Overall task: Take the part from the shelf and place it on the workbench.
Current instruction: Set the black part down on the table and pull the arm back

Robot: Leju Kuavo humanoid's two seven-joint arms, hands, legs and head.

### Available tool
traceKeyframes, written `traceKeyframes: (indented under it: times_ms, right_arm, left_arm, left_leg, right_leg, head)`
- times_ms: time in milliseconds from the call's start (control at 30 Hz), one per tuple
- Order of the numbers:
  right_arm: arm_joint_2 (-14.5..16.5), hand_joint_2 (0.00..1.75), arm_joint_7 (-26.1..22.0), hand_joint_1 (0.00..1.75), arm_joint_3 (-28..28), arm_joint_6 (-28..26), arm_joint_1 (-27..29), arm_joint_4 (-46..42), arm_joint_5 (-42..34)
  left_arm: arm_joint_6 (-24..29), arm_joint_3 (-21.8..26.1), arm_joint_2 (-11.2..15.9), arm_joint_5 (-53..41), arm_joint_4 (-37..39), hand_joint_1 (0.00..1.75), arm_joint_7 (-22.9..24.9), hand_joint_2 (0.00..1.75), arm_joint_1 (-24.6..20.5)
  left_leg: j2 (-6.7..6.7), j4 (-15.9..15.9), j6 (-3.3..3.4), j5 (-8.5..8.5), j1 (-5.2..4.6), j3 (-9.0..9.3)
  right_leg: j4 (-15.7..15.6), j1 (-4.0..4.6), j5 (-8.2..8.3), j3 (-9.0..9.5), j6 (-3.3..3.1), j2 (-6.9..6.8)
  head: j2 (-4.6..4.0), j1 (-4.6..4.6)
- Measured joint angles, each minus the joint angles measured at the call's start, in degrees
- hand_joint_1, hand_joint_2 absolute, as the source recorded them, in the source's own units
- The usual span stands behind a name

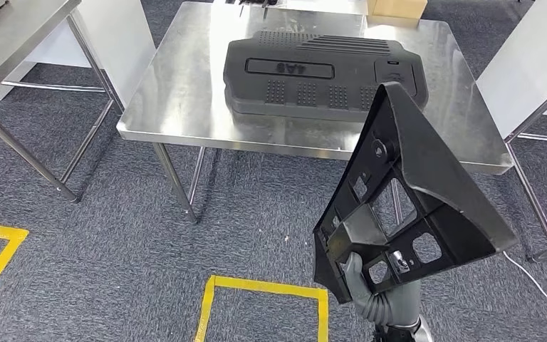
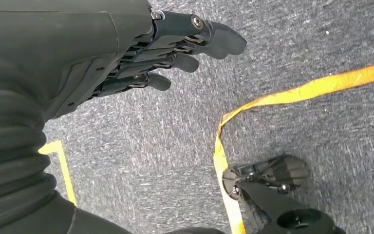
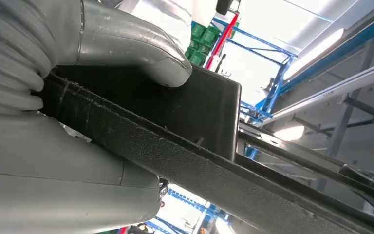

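Observation:
My right hand (image 1: 360, 274) grips a black triangular plastic part (image 1: 413, 185) by its lower end and holds it upright in the air, in front of the steel workbench (image 1: 178, 100). The right wrist view has the grey thumb (image 3: 141, 48) pressed on the part's black ribbed edge (image 3: 185, 146). A large black moulded cover (image 1: 320, 71) lies on the workbench top. My left hand (image 2: 141, 53) hangs over the grey carpet, fingers loosely extended, holding nothing.
A second steel table (image 1: 14, 43) stands at the left, and white panels (image 1: 534, 57) at the right. Yellow tape lines (image 1: 263, 288) mark the carpet near me. A cardboard box (image 1: 397, 8) sits at the workbench's far edge.

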Motion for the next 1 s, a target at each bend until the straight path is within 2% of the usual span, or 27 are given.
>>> traceKeyframes:
  times_ms: [33, 67, 133, 167, 200, 267, 333, 400, 467, 500, 533, 567, 600, 633, 667, 700, 767, 800, 867, 900, 933, 1000]
  right_arm:
    - [0.00, 1.75, 0.02, 1.66, 0.00, 0.02, 0.01, 0.01, 0.00]
    - [0.00, 1.75, 0.03, 1.66, 0.00, 0.04, 0.01, 0.01, 0.00]
    - [0.00, 1.75, 0.04, 1.66, 0.00, 0.08, -0.01, 0.01, -0.01]
    - [0.01, 1.75, 0.05, 1.66, 0.00, 0.08, -0.01, 0.00, -0.02]
    - [0.01, 1.75, 0.05, 1.66, 0.00, 0.08, -0.01, -0.01, -0.05]
    - [0.03, 1.75, 0.09, 1.66, -0.01, 0.08, 0.00, -0.01, -0.14]
    - [0.06, 1.75, 0.10, 1.66, -0.02, 0.07, 0.01, -0.03, -0.17]
    - [0.09, 1.75, 0.09, 1.66, -0.02, 0.06, -0.01, -0.04, -0.14]
    - [0.13, 1.75, 0.09, 1.66, -0.02, 0.06, -0.03, -0.03, -0.07]
    - [0.16, 1.75, 0.09, 1.66, -0.02, 0.06, -0.01, -0.03, -0.04]
    - [0.19, 1.75, 0.09, 1.66, -0.02, 0.06, 0.00, -0.02, -0.03]
    - [0.21, 1.75, 0.09, 1.66, -0.02, 0.06, 0.01, -0.02, -0.02]
    - [0.23, 1.75, 0.09, 1.66, -0.02, 0.06, 0.02, -0.01, -0.02]
    - [0.24, 1.75, 0.09, 1.66, -0.02, 0.06, 0.02, -0.01, -0.02]
    - [0.24, 1.75, 0.09, 1.66, -0.02, 0.06, 0.01, -0.01, -0.02]
    - [0.25, 1.75, 0.09, 1.66, -0.02, 0.06, 0.02, -0.02, -0.02]
    - [0.29, 1.75, 0.10, 1.66, -0.01, 0.06, 0.01, -0.02, -0.01]
    - [0.33, 1.75, 0.10, 1.66, 0.00, 0.04, 0.01, -0.02, 0.00]
    - [0.39, 1.75, 0.10, 1.66, 0.01, 0.00, 0.00, -0.02, 0.00]
    - [0.41, 1.75, 0.09, 1.66, 0.00, -0.03, 0.00, -0.03, 0.00]
    - [0.42, 1.75, 0.09, 1.66, 0.00, -0.04, 0.01, -0.03, 0.00]
    - [0.43, 1.75, 0.09, 1.66, 0.00, -0.05, 0.05, -0.03, 0.00]
  left_arm:
    - [-0.01, 0.01, 0.00, 0.00, 0.00, 0.00, 0.00, 1.75, 0.00]
    - [-0.01, 0.01, -0.02, 0.00, 0.00, 0.00, 0.00, 1.75, 0.01]
    - [-0.02, 0.02, -0.11, 0.00, 0.01, 0.00, 0.00, 1.75, 0.02]
    - [-0.02, 0.03, -0.17, 0.00, 0.01, 0.00, 0.00, 1.75, 0.00]
    - [-0.02, 0.03, -0.21, 0.00, 0.02, 0.00, 0.00, 1.75, -0.02]
    - [-0.02, 0.06, -0.24, 0.00, 0.02, 0.00, 0.00, 1.75, -0.05]
    - [-0.02, 0.08, -0.22, 0.00, -0.02, 0.00, 0.00, 1.75, -0.03]
    - [-0.01, 0.13, -0.20, 0.00, -0.05, 0.00, 0.00, 1.75, -0.03]
    - [-0.01, 0.26, -0.24, -0.01, -0.03, 0.00, 0.00, 1.75, 0.01]
    - [-0.02, 0.32, -0.26, -0.01, -0.02, 0.00, 0.00, 1.75, 0.05]
    - [-0.02, 0.37, -0.27, -0.01, -0.01, 0.00, 0.00, 1.75, 0.10]
    - [-0.02, 0.39, -0.26, -0.01, 0.00, 0.00, 0.00, 1.75, 0.15]
    - [-0.02, 0.41, -0.23, -0.01, 0.00, 0.00, 0.01, 1.75, 0.18]
    - [-0.02, 0.43, -0.21, -0.02, 0.01, 0.00, 0.01, 1.75, 0.20]
    - [-0.03, 0.44, -0.22, -0.02, 0.03, 0.00, 0.02, 1.75, 0.21]
    - [-0.03, 0.46, -0.25, -0.02, 0.06, 0.00, 0.04, 1.75, 0.15]
    - [-0.03, 0.50, -0.31, -0.02, 0.09, 0.00, 0.09, 1.75, 0.07]
    - [-0.02, 0.52, -0.31, -0.04, 0.08, 0.00, 0.11, 1.75, 0.04]
    - [-0.02, 0.56, -0.31, -0.07, 0.07, 0.00, 0.13, 1.75, 0.17]
    - [-0.02, 0.58, -0.29, -0.09, 0.05, 0.00, 0.13, 1.75, 0.18]
    - [-0.02, 0.59, -0.27, -0.09, 0.05, 0.00, 0.13, 1.75, 0.21]
    - [-0.02, 0.60, -0.24, -0.10, 0.04, 0.00, 0.14, 1.75, 0.17]
  left_leg:
    - [-0.11, 0.00, 0.09, -0.23, -0.06, 0.27]
    - [-0.24, 0.00, 0.08, -0.49, -0.09, 0.64]
    - [-0.54, 0.00, -0.13, -1.10, -0.11, 1.47]
    - [-0.68, 0.05, -0.37, -1.46, -0.27, 1.77]
    - [-0.80, 0.07, -0.63, -1.77, -0.42, 1.95]
    - [-0.91, -0.09, -1.17, -2.20, -0.59, 2.18]
    - [-0.71, 0.15, -1.78, -2.65, -0.40, 2.30]
    - [-0.35, 3.90, -2.32, -4.44, -0.25, 0.78]
    - [-0.16, 11.46, -2.68, -7.20, -0.03, -3.22]
    - [-0.13, 14.63, -2.86, -7.87, 0.13, -5.27]
    - [-0.06, 16.14, -3.03, -7.54, 0.31, -6.64]
    - [0.03, 15.66, -3.18, -6.20, 0.50, -7.01]
    - [0.16, 12.90, -3.31, -3.84, 0.70, -6.19]
    - [0.31, 9.17, -3.43, -1.42, 0.90, -4.79]
    - [0.38, 5.69, -3.55, 0.11, 0.92, -3.23]
    - [0.42, 3.05, -3.43, 0.88, 0.89, -1.88]
    - [0.29, 1.52, -2.89, 0.18, 0.55, -0.89]
    - [0.21, 1.37, -2.39, -0.02, 0.52, -0.80]
    - [0.10, 1.04, -1.62, -0.20, 0.54, -0.55]
    - [0.08, 0.89, -1.21, -0.33, 0.58, -0.32]
    - [0.08, 0.84, -0.87, -0.53, 0.55, -0.10]
    - [0.05, 0.83, -0.28, -1.04, 0.32, 0.32]
  right_leg:
    - [1.07, 0.00, 0.39, -1.21, 0.27, 0.00]
    - [-0.18, -0.01, 1.73, -1.25, 0.71, 0.00]
    - [-7.49, 0.03, 5.86, 1.15, 1.47, 0.00]
    - [-11.01, 0.13, 7.54, 2.58, 1.47, 0.03]
    - [-13.38, 0.25, 8.57, 3.57, 1.27, 0.05]
    - [-14.55, 0.54, 8.94, 4.24, 0.55, 0.11]
    - [-14.95, 0.16, 8.86, 4.78, -0.14, 0.12]
    - [-15.41, -0.32, 8.56, 5.84, -1.03, 0.04]
    - [-15.47, -0.24, 7.95, 6.77, -1.78, -0.07]
    - [-15.47, -0.19, 7.63, 7.18, -1.95, -0.06]
    - [-15.46, -0.18, 7.28, 7.62, -1.96, -0.01]
    - [-15.45, -0.24, 6.90, 8.11, -1.82, 0.09]
    - [-15.44, -0.35, 6.45, 8.77, -1.58, 0.20]
    - [-15.43, -0.44, 5.94, 9.25, -1.23, 0.28]
    - [-15.34, -0.35, 5.39, 9.66, -0.82, 0.33]
    - [-15.31, -0.27, 4.94, 9.90, -0.39, 0.35]
    - [-15.43, -0.05, 4.49, 10.03, 0.28, 0.32]
    - [-15.62, -0.13, 4.40, 10.11, 0.54, 0.28]
    - [-14.56, -0.22, 3.83, 9.76, 0.84, 0.21]
    - [-12.41, -0.20, 3.04, 8.60, 0.81, 0.20]
    - [-9.00, -0.16, 2.00, 6.60, 0.64, 0.19]
    - [-1.08, -0.09, 0.16, 1.23, 0.36, 0.20]
  head:
    - [0.00, 0.01]
    - [0.00, 0.00]
    - [0.00, 0.07]
    - [0.00, 0.06]
    - [0.00, 0.05]
    - [0.00, -0.02]
    - [0.00, -0.08]
    - [0.00, -0.24]
    - [0.00, -0.33]
    - [0.00, -0.31]
    - [0.00, -0.31]
    - [0.00, -0.33]
    - [0.00, -0.33]
    - [0.00, -0.35]
    - [0.00, -0.46]
    - [0.00, -0.56]
    - [0.00, -0.52]
    - [0.00, -0.40]
    - [0.00, -0.19]
    - [0.00, -0.10]
    - [0.00, -0.03]
    - [0.00, 0.04]
